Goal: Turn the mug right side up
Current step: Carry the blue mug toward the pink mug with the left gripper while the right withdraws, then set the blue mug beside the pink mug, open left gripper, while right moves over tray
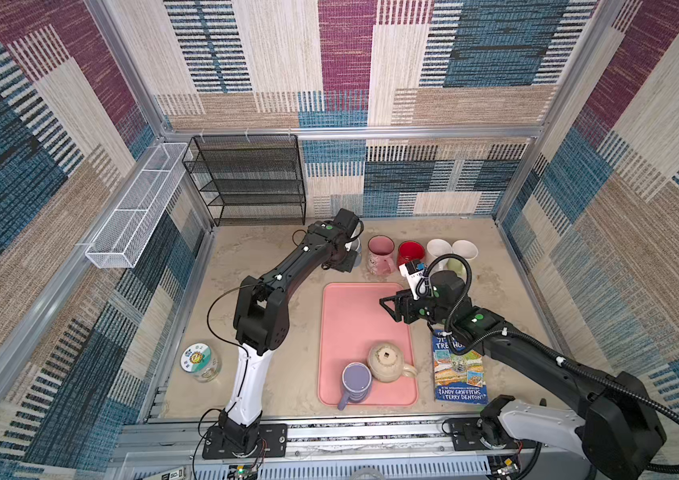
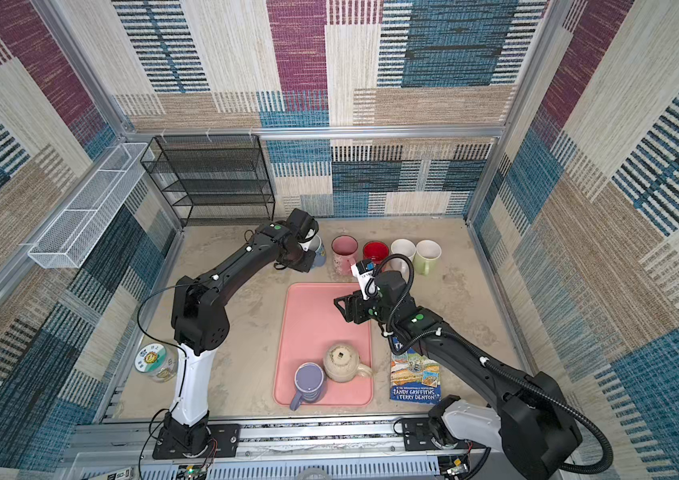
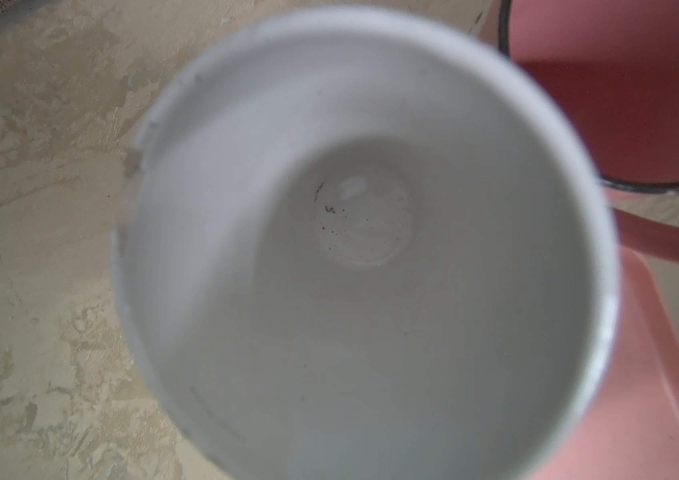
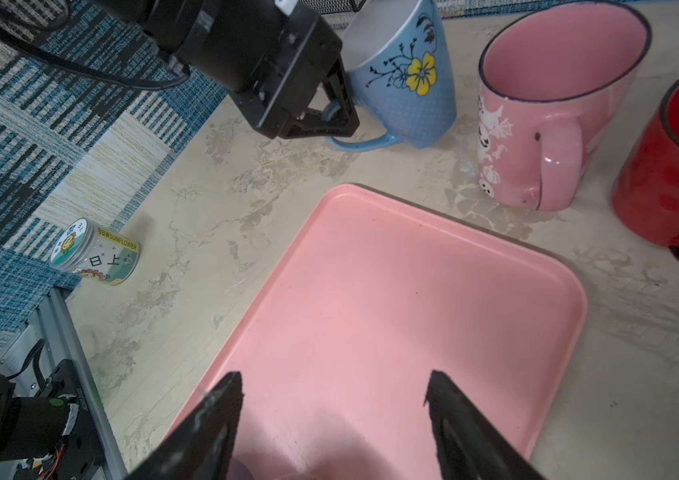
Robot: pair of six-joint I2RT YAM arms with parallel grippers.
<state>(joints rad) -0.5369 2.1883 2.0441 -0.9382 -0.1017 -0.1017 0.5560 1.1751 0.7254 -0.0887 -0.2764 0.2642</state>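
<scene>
Near the worktop's (image 4: 213,174) back edge, the left gripper (image 4: 339,120), clamped on the handle (image 4: 356,143) of the blue mug (image 4: 412,95), holds it mouth-up with its axis leaning toward that gripper, while the right gripper (image 4: 335,386), jaws apart, hangs farther off over the tray (image 4: 371,270).

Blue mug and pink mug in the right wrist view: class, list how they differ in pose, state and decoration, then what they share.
The blue mug leans tilted; the pink mug stands upright. The left gripper grips the blue mug's handle; the pink mug is free. The blue mug bears a yellow flower; the pink mug bears white ghosts. Both are empty and have a handle.
</scene>
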